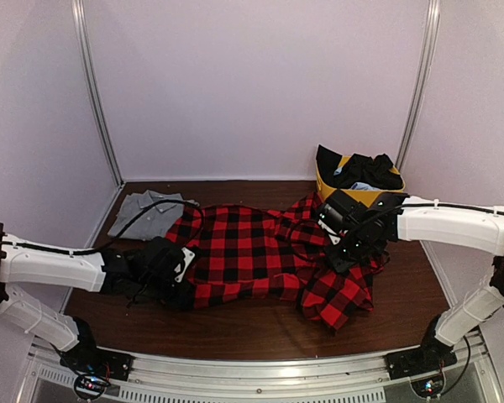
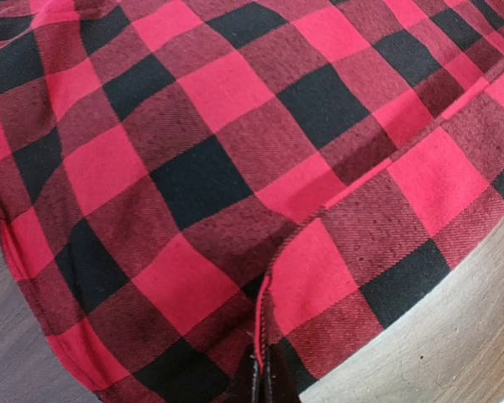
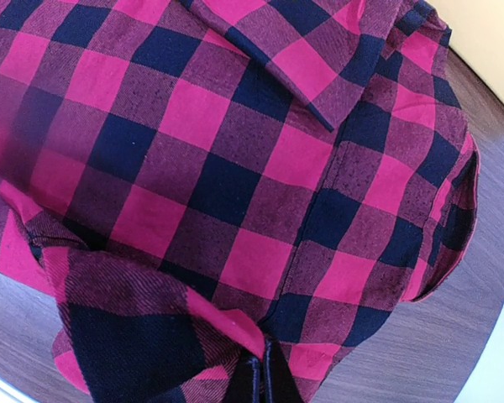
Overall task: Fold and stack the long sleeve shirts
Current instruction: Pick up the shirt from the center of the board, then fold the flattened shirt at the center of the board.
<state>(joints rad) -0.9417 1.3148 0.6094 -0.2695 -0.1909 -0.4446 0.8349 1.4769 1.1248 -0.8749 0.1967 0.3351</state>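
The red-and-black checked flannel shirt [image 1: 260, 252] lies spread and wrinkled; the left pincer [image 1: 183, 267] pinches its left edge, the right pincer [image 1: 343, 250] a fold on its right side.

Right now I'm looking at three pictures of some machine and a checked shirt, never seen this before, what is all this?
Two white robot arms are bolted at the near edge of a brown table. The wide picture looks down from above and behind them; the close-ups come from cameras on their wrists. A red-and-black flannel shirt lies spread in the middle, a grey shirt at the back left, a yellow bin of dark clothes at the back right. The left gripper and right gripper are each pinched shut on the flannel shirt.
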